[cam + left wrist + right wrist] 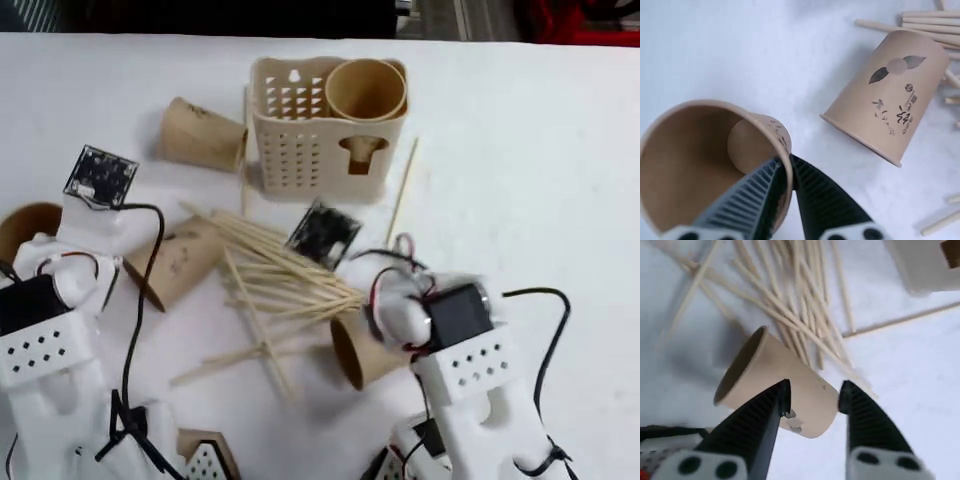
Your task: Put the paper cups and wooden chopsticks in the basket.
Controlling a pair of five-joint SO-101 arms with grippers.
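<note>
The left gripper (787,162) is clamped narrow on the rim of the held cup (700,160), with one dark ribbed finger inside the mouth and the other outside against the wall. That cup is brown paper, and its round bottom shows through the open mouth. It sits at the far left edge of the white table (520,130).

Near it a printed cup (890,95) lies on its side. It is the same brown paper, with a dark leaf motif and small writing, and its base end is at the edge of the chopsticks (275,280). Those are pale, thin wooden sticks, scattered in a loose crossed heap in the middle of the table in front of the basket (325,140). A stray stick (403,190) lies alone off the basket's right side.

The basket is cream plastic with perforated walls, and an upright cup (365,88) already stands in one corner of it. The side cup (200,133) lies tipped over just left of the basket.

The right gripper (815,390) is spread wide astride the base end of the tipped cup (770,370). This cup lies on its side at the near end of the stick heap. I cannot tell whether the fingers touch it.
</note>
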